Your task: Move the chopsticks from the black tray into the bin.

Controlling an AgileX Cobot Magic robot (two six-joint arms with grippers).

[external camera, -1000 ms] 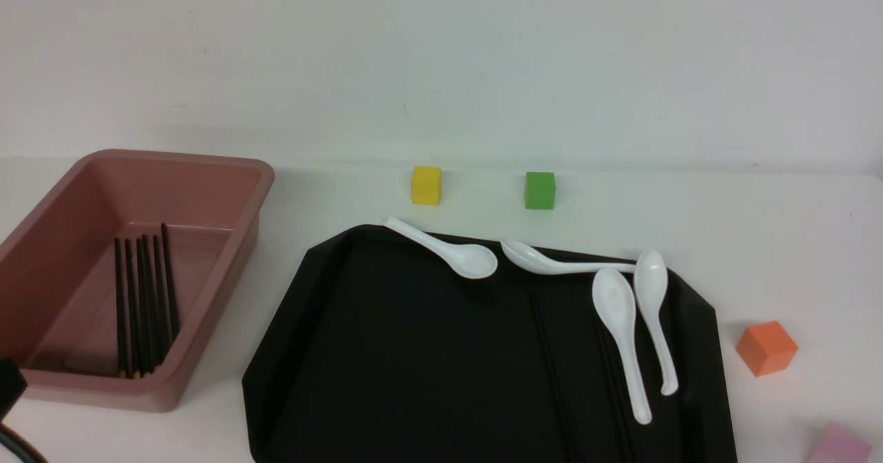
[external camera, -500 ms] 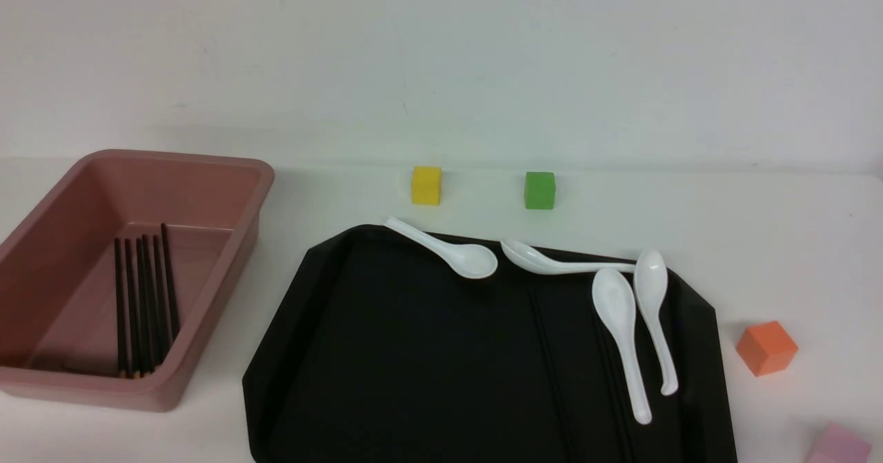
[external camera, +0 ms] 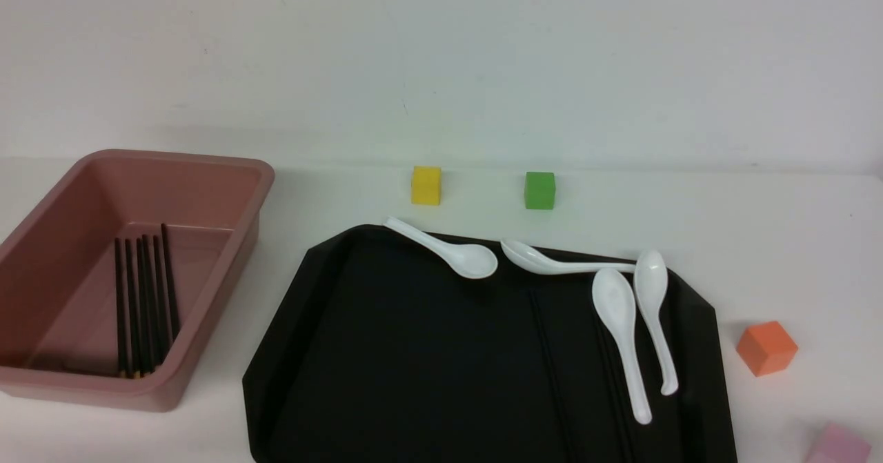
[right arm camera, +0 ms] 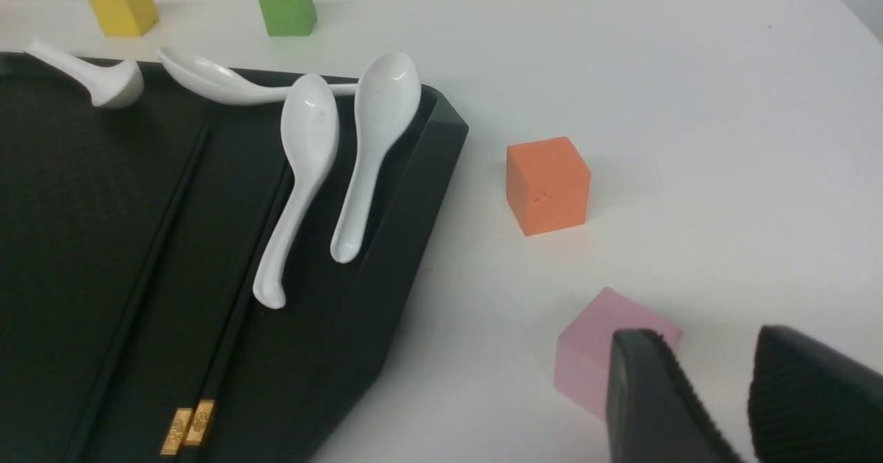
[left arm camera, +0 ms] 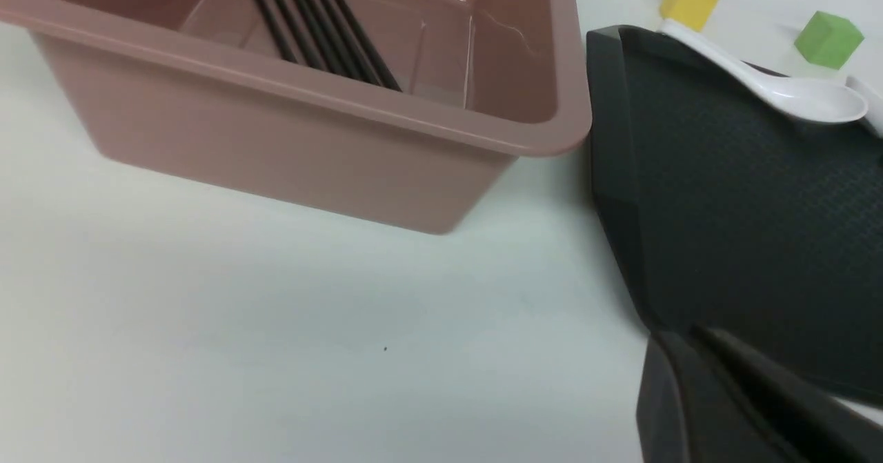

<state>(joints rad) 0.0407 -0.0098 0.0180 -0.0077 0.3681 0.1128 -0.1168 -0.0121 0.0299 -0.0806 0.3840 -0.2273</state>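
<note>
Matte black tray (external camera: 414, 352) — slim chopsticks (right arm camera: 227, 325), glossy spoons (external camera: 621, 332).

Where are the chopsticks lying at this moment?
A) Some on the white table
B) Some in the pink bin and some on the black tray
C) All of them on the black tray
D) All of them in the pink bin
B: several chopsticks lie in the bin, and others lie on the black tray, partly under a white spoon.
</note>
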